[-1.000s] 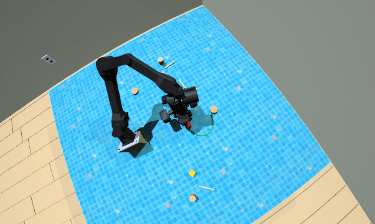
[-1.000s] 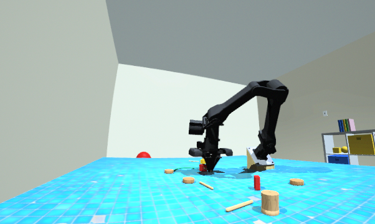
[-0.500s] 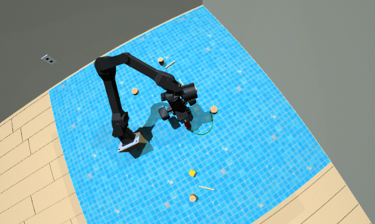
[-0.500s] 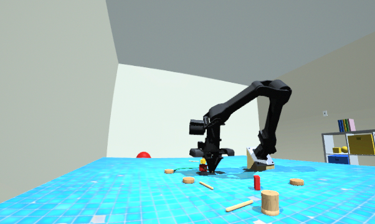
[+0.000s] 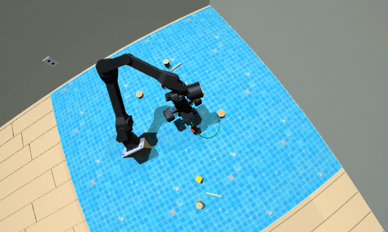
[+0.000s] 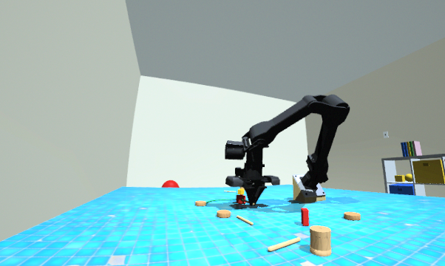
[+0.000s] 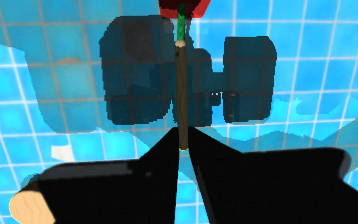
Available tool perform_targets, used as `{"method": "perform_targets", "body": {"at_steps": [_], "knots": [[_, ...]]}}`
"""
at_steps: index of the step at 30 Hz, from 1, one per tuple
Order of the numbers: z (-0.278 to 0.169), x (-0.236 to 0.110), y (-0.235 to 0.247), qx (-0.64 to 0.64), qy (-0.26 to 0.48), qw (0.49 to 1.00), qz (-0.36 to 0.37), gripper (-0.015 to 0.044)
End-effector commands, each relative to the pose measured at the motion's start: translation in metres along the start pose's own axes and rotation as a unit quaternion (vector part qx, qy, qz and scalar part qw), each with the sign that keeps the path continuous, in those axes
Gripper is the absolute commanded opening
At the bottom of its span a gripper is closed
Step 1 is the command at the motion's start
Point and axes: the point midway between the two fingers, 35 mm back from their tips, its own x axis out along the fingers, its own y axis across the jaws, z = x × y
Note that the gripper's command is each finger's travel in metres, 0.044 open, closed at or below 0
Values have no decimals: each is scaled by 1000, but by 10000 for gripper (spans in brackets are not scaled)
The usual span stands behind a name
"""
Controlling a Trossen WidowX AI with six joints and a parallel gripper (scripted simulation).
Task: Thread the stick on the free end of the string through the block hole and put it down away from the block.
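While the gripper (image 7: 184, 145) pinches the stick (image 7: 181, 90), string (image 7: 181, 22) tension could drag the block (image 7: 182, 6).

Top cam sits high, looking down at a slant over the whole blue tabletop (image 5: 278, 129). Exterior cam is low at tabletop level, side-on. Wrist cam stares straight down, very close. All three share the red block (image 5: 194, 129).

The gripper (image 6: 253, 202) points down at the tiled table (image 6: 134, 229), just beside a red block (image 6: 240, 199).
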Motion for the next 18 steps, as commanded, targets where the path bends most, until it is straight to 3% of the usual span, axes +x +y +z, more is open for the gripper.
{"method": "perform_targets", "body": {"at_steps": [1, 18], "knots": [[-6, 0, -3, 1, 1, 1000, 0, 0], [-22, -3, -5, -1, 2, 1000, 1, 0]]}}
